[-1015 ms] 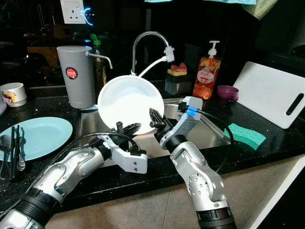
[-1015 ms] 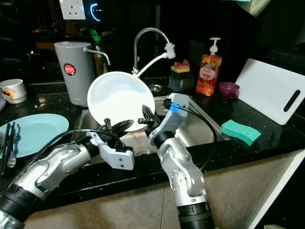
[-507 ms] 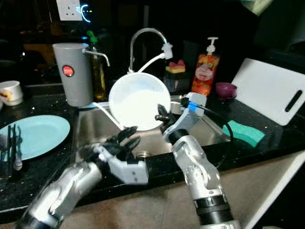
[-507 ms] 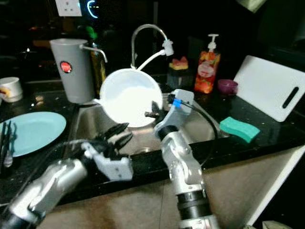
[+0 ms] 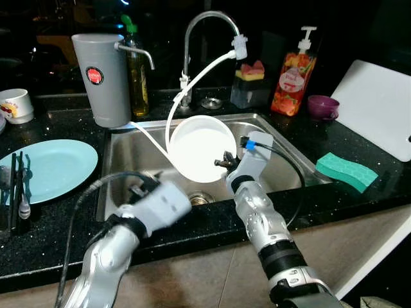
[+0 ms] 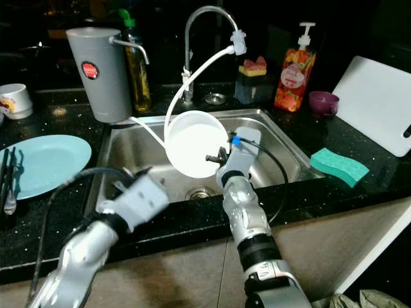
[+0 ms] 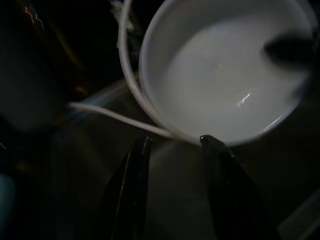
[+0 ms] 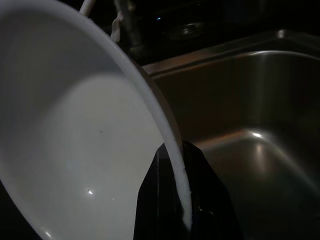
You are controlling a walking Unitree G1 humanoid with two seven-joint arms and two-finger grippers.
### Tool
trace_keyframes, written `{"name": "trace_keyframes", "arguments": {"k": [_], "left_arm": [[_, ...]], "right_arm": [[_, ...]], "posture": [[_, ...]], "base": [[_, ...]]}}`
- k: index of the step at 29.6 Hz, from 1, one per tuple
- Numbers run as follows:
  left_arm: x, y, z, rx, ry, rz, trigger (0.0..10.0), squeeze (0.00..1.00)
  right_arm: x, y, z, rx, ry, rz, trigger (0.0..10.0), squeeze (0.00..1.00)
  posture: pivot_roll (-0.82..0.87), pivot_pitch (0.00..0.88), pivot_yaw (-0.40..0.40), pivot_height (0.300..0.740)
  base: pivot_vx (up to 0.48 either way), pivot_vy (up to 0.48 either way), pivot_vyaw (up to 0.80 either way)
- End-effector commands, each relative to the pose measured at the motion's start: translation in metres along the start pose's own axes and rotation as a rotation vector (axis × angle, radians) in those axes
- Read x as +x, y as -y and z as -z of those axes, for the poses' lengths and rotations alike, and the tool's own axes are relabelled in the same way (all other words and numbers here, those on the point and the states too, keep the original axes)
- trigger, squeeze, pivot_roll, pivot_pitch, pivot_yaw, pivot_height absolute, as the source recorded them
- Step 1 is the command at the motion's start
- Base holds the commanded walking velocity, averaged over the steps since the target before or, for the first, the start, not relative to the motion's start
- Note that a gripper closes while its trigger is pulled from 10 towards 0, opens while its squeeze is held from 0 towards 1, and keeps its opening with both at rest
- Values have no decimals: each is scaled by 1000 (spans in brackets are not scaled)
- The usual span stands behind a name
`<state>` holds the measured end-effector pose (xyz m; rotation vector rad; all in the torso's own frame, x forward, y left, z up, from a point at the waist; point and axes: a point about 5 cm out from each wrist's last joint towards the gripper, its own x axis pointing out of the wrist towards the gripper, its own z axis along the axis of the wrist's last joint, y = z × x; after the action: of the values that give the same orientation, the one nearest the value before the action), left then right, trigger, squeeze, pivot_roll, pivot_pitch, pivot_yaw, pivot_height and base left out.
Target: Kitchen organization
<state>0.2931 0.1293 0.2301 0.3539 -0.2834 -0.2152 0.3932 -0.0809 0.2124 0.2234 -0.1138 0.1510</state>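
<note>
A white bowl (image 5: 202, 146) hangs tilted over the steel sink (image 5: 128, 157), its opening facing me. My right gripper (image 5: 225, 160) is shut on the bowl's right rim; in the right wrist view the rim (image 8: 165, 125) runs between the black fingers (image 8: 200, 190). My left arm (image 5: 125, 231) hangs over the counter's front edge, below and left of the bowl. In the left wrist view my left gripper (image 7: 175, 141) is open, holds nothing, and stands a little short of the bowl (image 7: 225, 75).
A faucet (image 5: 196, 29) with a white hose (image 5: 192, 80) rises behind the sink. On the left are a grey canister (image 5: 99, 77), a mug (image 5: 16, 106) and a light blue plate (image 5: 58, 167) with cutlery (image 5: 18, 186). A soap bottle (image 5: 297, 70), purple cup (image 5: 323, 106), green sponge (image 5: 347, 172) and white cutting board (image 5: 379, 106) are on the right.
The camera has tipped down. My right gripper has lowered the bowl into the sink. My left gripper has left the bowl's lower edge and drawn back to the counter's front.
</note>
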Motion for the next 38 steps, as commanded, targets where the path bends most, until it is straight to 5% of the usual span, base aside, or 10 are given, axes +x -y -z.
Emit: {"name": "trace_keyframes", "arguments": {"k": [1, 3, 4, 5, 7, 8, 13, 14, 16, 38], "left_arm": [[-1, -1, 1, -132, -44, 15, 10000, 0], [1, -3, -2, -193, -49, 7, 10000, 0], [2, -5, -4, -256, -58, -6, 10000, 0], [4, -8, -8, -350, -67, -26, 10000, 0], [4, -9, -9, -377, -76, -31, 10000, 0], [4, -9, -10, -390, -83, -32, 10000, 0], [6, -9, -9, -539, -194, -59, 10000, 0], [7, -10, -10, -543, -205, -63, 10000, 0], [8, -12, -10, -542, -215, -65, 10000, 0], [3, -105, -13, -90, -329, -303, 10000, 0]], "right_arm": [[1, -5, -1, -55, 26, -15, 10000, 0], [1, -7, -1, -96, 38, -25, 10000, 0], [1, -10, 0, -145, 55, -43, 10000, 157], [1, -16, -1, -224, 86, -77, 10000, 741], [1, -17, -1, -239, 94, -86, 10000, 741], [1, -18, -1, -244, 98, -89, 10000, 1000], [2, -24, -16, -312, 191, -145, 10000, 1000], [2, -24, -20, -303, 211, -152, 10000, 243], [1, -24, -24, -285, 233, -156, 10000, 0], [-39, 10, -70, -28, 408, -44, 10000, 0]], "posture": [[230, 169, -55, 740], [227, 173, -55, 740], [224, 175, -57, 740], [221, 176, -58, 740], [221, 176, -58, 740], [221, 176, -58, 740], [203, 169, -62, 740], [200, 166, -62, 740], [199, 164, -61, 740], [203, 124, -41, 740]], "base": [[0, 0, 0], [0, 0, 0], [0, 0, 0], [0, 0, 0], [0, 0, 0], [0, 0, 0], [0, 0, 0], [0, 0, 0], [0, 0, 0], [0, 0, 0]]}}
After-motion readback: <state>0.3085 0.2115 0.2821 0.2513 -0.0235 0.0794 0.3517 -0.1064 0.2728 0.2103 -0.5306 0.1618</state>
